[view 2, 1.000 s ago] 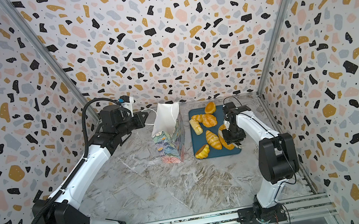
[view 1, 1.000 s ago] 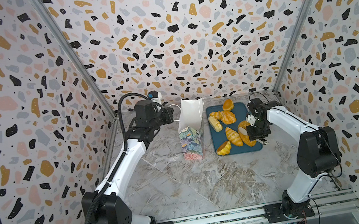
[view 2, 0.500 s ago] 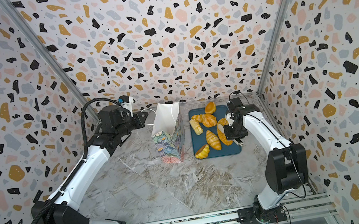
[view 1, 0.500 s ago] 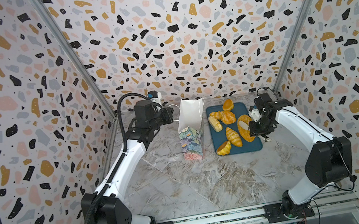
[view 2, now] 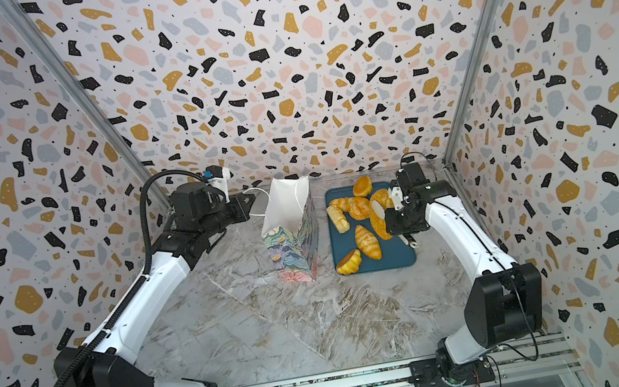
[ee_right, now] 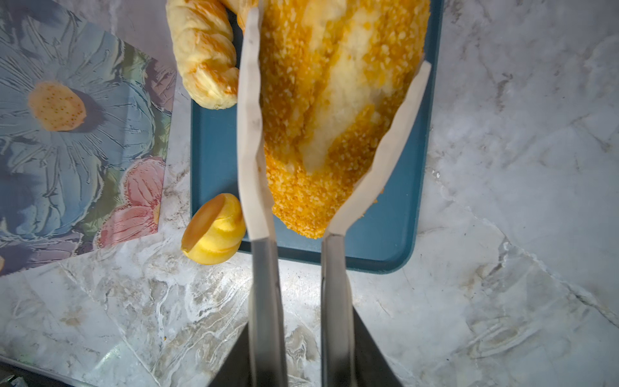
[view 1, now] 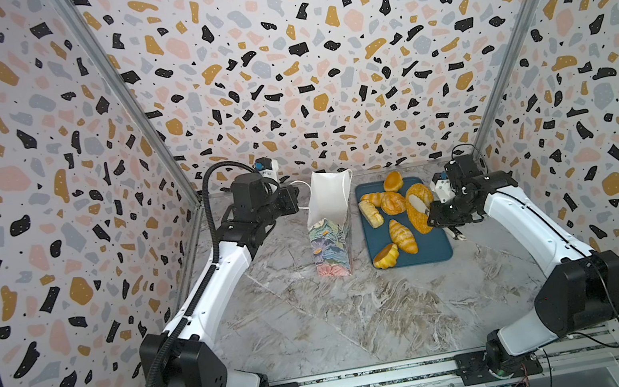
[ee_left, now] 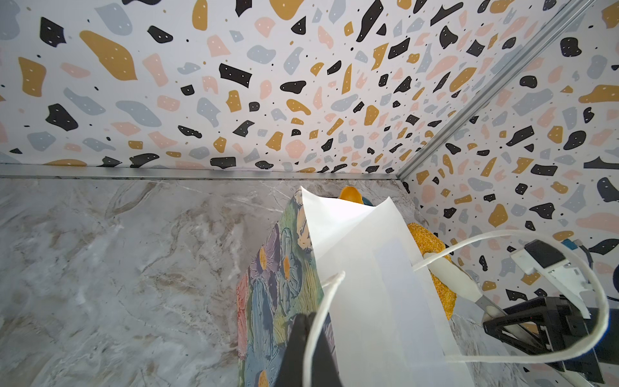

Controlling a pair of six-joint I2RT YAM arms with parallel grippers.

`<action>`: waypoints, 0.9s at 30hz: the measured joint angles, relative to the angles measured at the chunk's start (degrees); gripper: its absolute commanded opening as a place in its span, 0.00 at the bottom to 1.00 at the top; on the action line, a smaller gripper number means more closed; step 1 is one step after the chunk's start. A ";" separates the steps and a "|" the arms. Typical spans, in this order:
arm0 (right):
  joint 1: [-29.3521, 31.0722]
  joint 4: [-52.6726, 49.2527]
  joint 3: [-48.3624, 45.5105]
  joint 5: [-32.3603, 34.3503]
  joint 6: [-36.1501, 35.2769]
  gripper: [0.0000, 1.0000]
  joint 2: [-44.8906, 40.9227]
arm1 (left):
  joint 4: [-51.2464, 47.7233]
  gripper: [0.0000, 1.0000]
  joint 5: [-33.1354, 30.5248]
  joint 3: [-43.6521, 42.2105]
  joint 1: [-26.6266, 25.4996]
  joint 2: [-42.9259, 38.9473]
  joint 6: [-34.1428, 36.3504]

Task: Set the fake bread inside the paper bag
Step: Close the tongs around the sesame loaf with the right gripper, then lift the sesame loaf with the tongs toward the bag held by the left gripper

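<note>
Right claw (ee_right: 338, 40) is clamped round the big crumbed loaf (view 1: 414, 222) at the right edge of the teal tray (view 1: 435, 252), up in the bench's (view 1: 361, 321) far right corner, with the other breads (view 1: 403, 235) lying on that tray, and the left claw (ee_left: 303, 335) is pinched tight on the cord handle (ee_left: 313, 321) of the paper bag (view 1: 329, 233), standing just left of the tray!

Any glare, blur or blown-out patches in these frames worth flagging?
Right wrist view: the crumbed loaf is soft and washed out at its pale centre, with glare on the marble table. Left wrist view: the paper bag lining is blown out white. Both top views: sharp, evenly lit, strong wide-angle perspective.
</note>
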 measured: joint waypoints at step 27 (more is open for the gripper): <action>3.78 2.82 6.69 -2.21 3.17 0.26 -3.19 | 0.42 0.00 0.42 -0.74 0.00 -0.02 -0.87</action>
